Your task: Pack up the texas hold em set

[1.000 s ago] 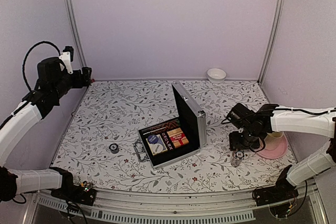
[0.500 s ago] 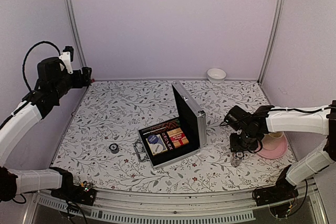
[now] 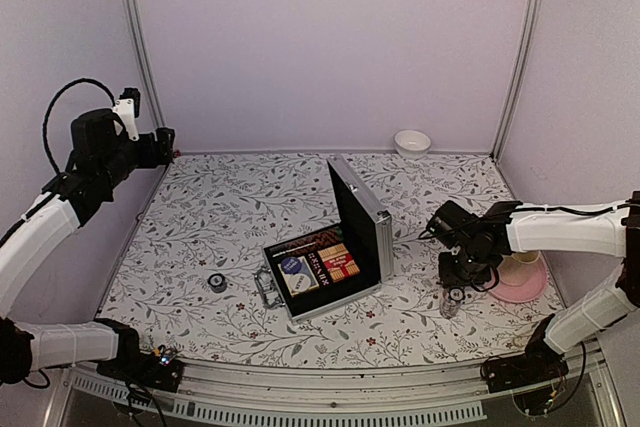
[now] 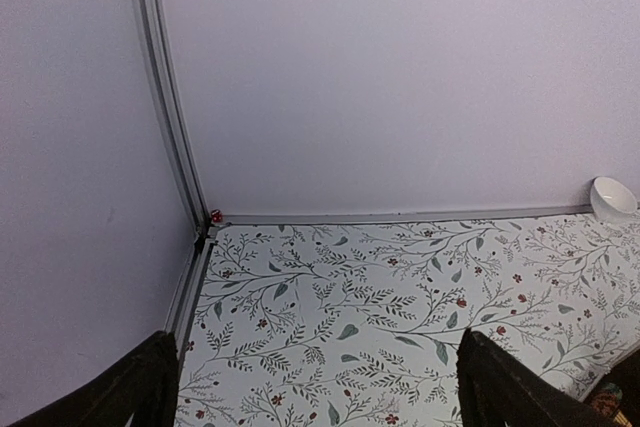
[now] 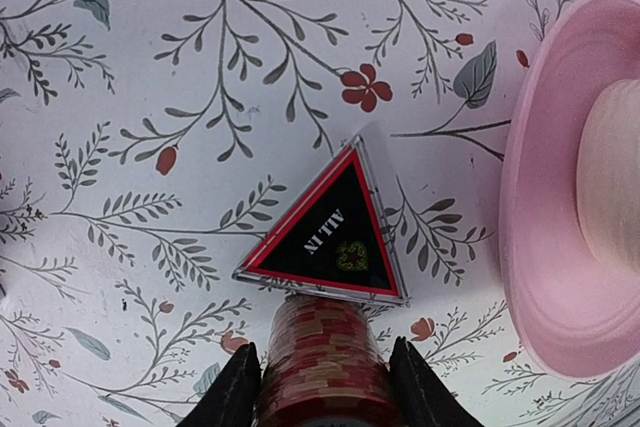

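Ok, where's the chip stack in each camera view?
Top: chip stack near right, just left of the pink plate.
Left wrist: not in it.
Right wrist: bottom centre, between the fingers.
Shared landmark: the pink plate, beside the stack in both.

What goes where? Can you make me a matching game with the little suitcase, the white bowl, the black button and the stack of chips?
Things:
1. briefcase
2. white bowl
3. black button
4. chip stack

Places:
A. by the back wall
B. between the fingers of the right gripper
C. standing open in the middle of the table
D. lying on the table, left of the briefcase

Pairs: 1-C, 2-A, 3-D, 4-B
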`<control>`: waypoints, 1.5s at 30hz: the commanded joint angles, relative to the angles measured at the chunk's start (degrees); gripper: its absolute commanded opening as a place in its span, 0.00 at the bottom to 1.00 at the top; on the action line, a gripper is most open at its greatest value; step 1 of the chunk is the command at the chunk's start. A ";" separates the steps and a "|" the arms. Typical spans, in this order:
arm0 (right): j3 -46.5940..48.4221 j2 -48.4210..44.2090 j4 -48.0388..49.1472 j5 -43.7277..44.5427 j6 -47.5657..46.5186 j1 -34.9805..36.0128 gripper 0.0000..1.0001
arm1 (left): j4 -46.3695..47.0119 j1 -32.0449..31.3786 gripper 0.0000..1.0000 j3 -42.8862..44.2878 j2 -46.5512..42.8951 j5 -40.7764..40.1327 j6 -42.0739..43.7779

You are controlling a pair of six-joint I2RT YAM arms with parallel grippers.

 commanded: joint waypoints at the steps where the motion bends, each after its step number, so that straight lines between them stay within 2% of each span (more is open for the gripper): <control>1: 0.66 -1.39 0.43 1.88 -0.02 -0.36 0.37 | 0.87 -0.56 0.97 -0.25 -0.76 0.36 0.71; 11: 7.08 -4.92 1.07 0.19 -4.45 -0.52 0.36 | 1.41 -0.93 0.97 -0.54 -1.06 2.96 0.75; 14: 7.52 -8.49 3.55 -3.03 -6.18 -0.56 0.36 | 2.01 -2.01 0.97 -0.81 -1.64 6.57 1.02; 17: 5.40 -12.63 8.18 -10.14 -7.67 -0.56 0.36 | 2.76 -4.56 0.97 -0.78 -2.10 12.03 -0.28; 20: 2.14 -15.18 12.70 -20.60 -10.06 -0.43 0.37 | 3.31 -9.81 0.96 -1.45 -2.08 18.37 -2.84; 25: -2.08 -18.39 18.01 -30.38 -11.43 1.44 0.37 | 9.74 -21.30 0.92 -9.09 -4.48 20.40 -6.52; 26: -3.93 -19.42 21.08 -35.05 -10.53 2.39 0.37 | 13.46 -26.83 0.91 -13.20 -5.12 20.67 -7.89; 30: -7.09 -19.84 28.59 -39.89 -7.12 6.15 0.37 | 17.04 -37.51 0.91 -16.28 -2.96 20.85 -7.51; 35: -8.52 -19.09 37.91 -42.50 -2.85 9.44 0.37 | 17.64 -49.67 0.91 -13.38 5.76 20.16 -8.25; 42: -7.21 -18.16 42.49 -42.39 -0.70 11.62 0.38 | 21.10 -55.37 0.90 -10.18 15.27 22.30 -9.93; 45: -6.47 -17.61 43.95 -42.09 -0.59 11.87 0.38 | 19.92 -56.67 0.86 -7.85 18.80 22.33 -8.10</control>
